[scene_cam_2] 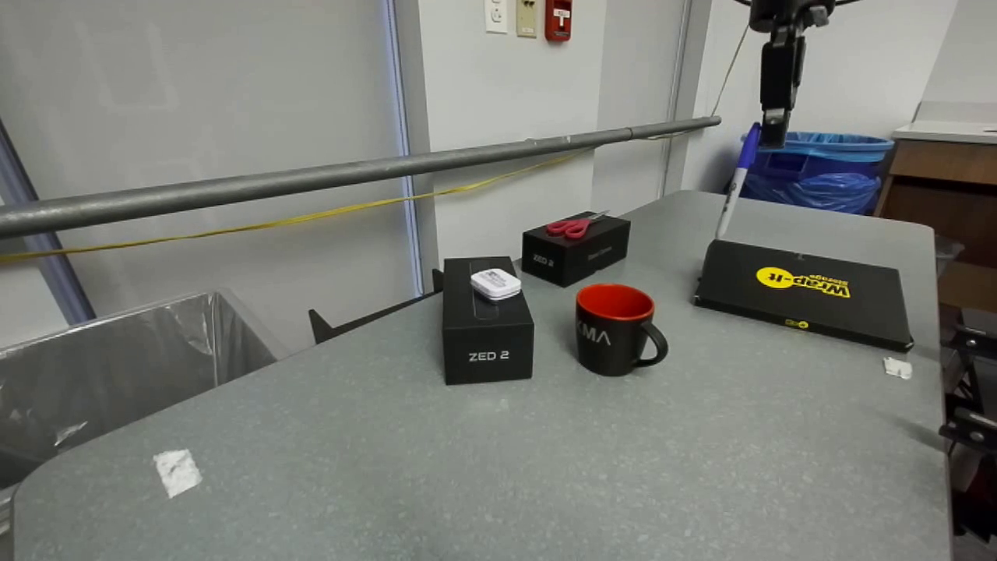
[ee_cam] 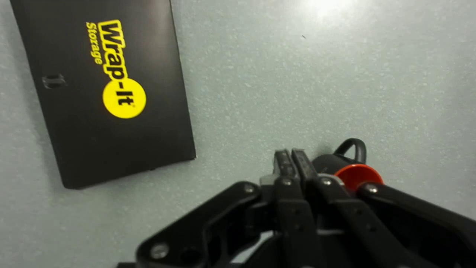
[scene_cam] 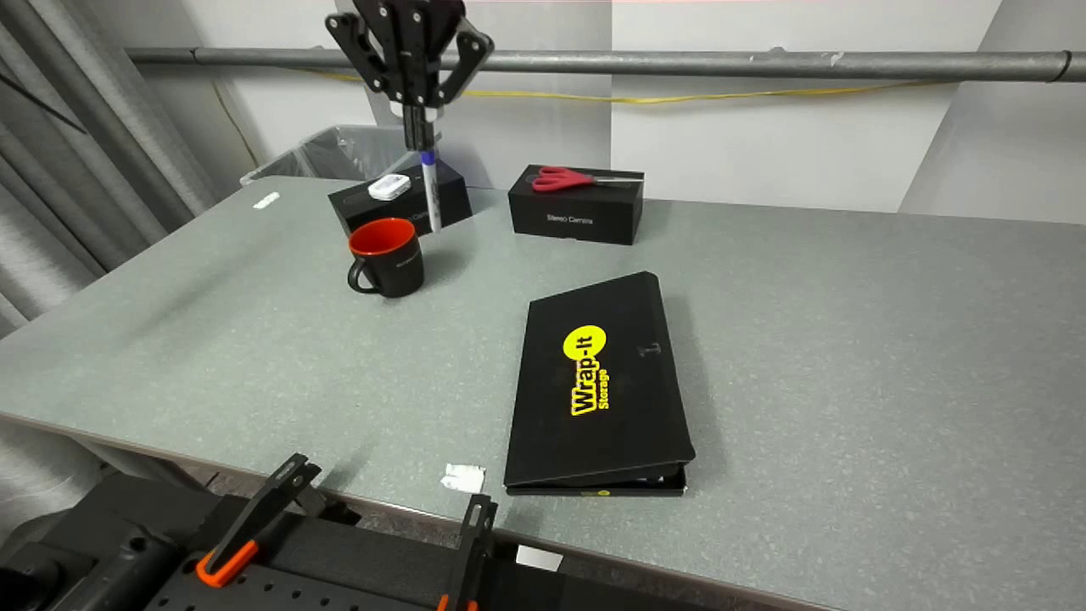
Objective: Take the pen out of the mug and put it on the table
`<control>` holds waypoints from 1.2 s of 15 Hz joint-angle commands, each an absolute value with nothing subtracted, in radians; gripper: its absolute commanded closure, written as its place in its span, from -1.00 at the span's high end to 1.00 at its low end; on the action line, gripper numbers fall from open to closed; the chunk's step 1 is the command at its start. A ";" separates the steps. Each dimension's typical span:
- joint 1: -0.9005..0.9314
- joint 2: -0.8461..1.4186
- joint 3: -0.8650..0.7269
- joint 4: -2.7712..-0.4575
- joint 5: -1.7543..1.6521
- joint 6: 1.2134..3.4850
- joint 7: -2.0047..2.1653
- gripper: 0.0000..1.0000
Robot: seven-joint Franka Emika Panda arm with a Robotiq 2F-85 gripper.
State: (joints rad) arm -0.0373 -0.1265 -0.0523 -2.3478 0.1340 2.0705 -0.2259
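Pen [scene_cam: 432, 193] hangs clear of the mug [scene_cam: 390, 267], blue end up, below the tool [scene_cam: 419, 146] — in the upper left of the frame in an exterior view. Left to right there: the mug, upright on the bench [scene_cam: 212, 339], left of centre; next the pen, appearing just right of the mug's rim; then the black folder [scene_cam: 624, 373], a little right of centre. The pen's long axis is steep, slightly tilted, its lower end pointing down at the bench but apart from it. The tool's halves are together, clamped on the pen's blue end; the wrist view does not show the pen. I judge the coming move as a descent between mug and folder — then the pen must tip over to lie flat.
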 commanded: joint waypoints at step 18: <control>-0.034 0.560 -0.025 -1.888 0.075 2.121 0.035 -0.50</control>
State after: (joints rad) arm -0.0319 0.5595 -0.0272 -1.8897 0.0770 2.1227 0.0346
